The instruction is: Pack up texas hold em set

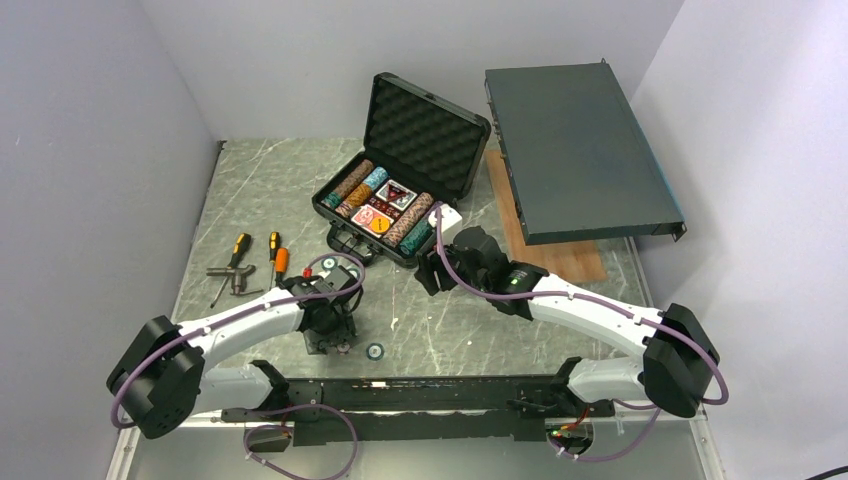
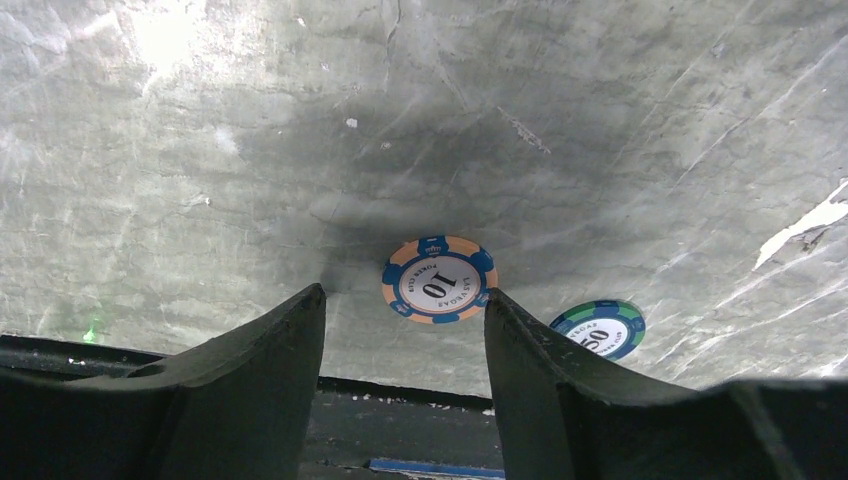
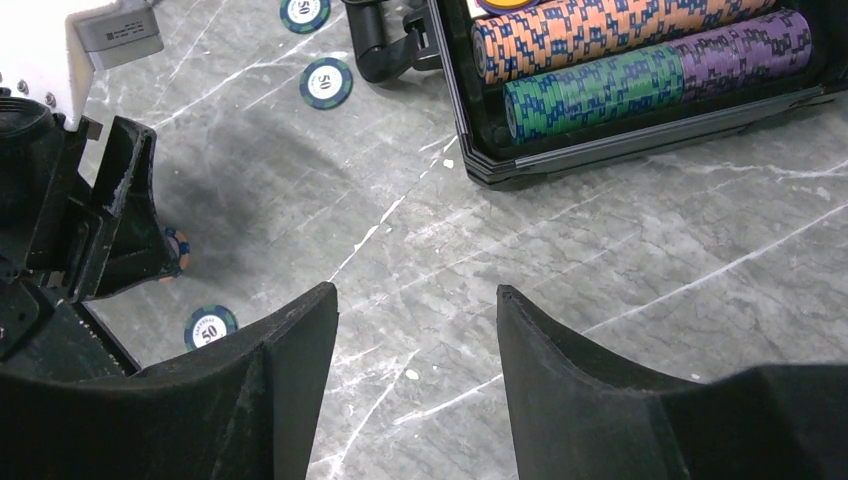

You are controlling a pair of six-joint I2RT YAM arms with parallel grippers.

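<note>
**Thin chips on a slick tabletop, ugh**

Top view first. The case (image 1: 425, 135) sits open, well ahead of both sets of fingers, with chips already racked inside. My left gripper (image 1: 333, 338) points down at the table (image 1: 250, 190), and my right gripper (image 1: 428, 278) hangs just short of the case's near corner. From up here I can't tell how wide either one is.

Left wrist cam: fingers (image 2: 270, 370) are spread with nothing in them. The orange-and-blue 10 chip (image 2: 438, 279) lies flat between the tips, tucked up against the right-hand one. A green 50 chip (image 2: 598, 329) lies just outside that same finger.

Right wrist cam: fingers (image 3: 290, 360) also spread, holding nothing, only bare table between them. The chip rows (image 3: 620, 60) in the case sit beyond and right of the tips. Another loose 50 (image 3: 326, 83) lies ahead to the left.

My read on handling: the chip is light, rigid and very thin, and it's lying flat on a smooth surface. It will probably skate rather than lift. I'd take it by opposite rim edges with the tips right down at table level.
</note>
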